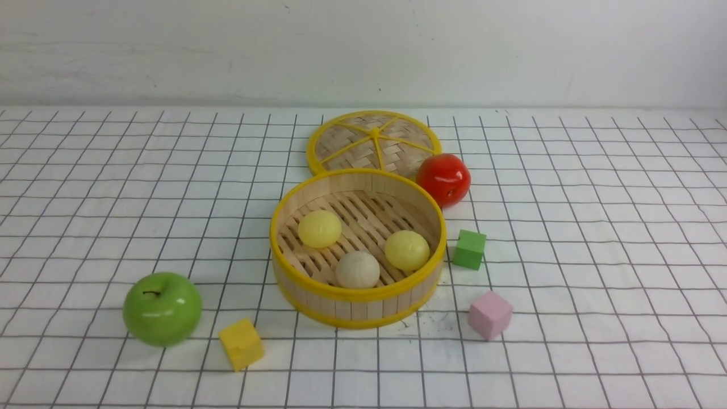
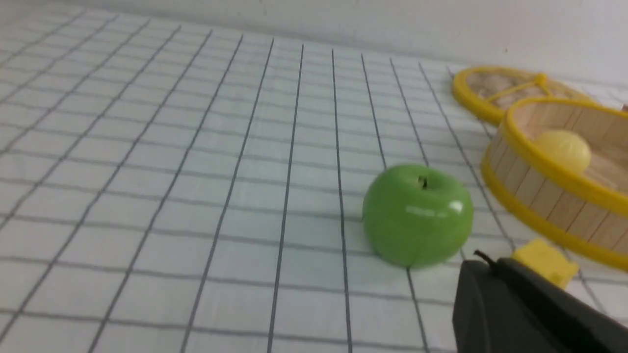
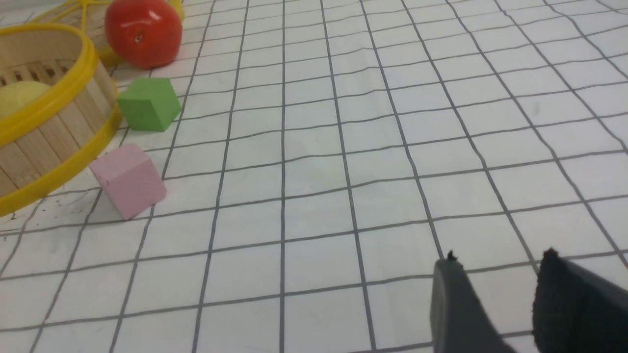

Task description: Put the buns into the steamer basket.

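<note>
All three buns sit in the steamer basket — right gripper parted, empty; left gripper unclear

Inside: three buns in the steamer basket.
Behind: basket lid.
Back right: one apple, touching lid.
Right: two cubes.
Front left: second apple, third cube.
</note>
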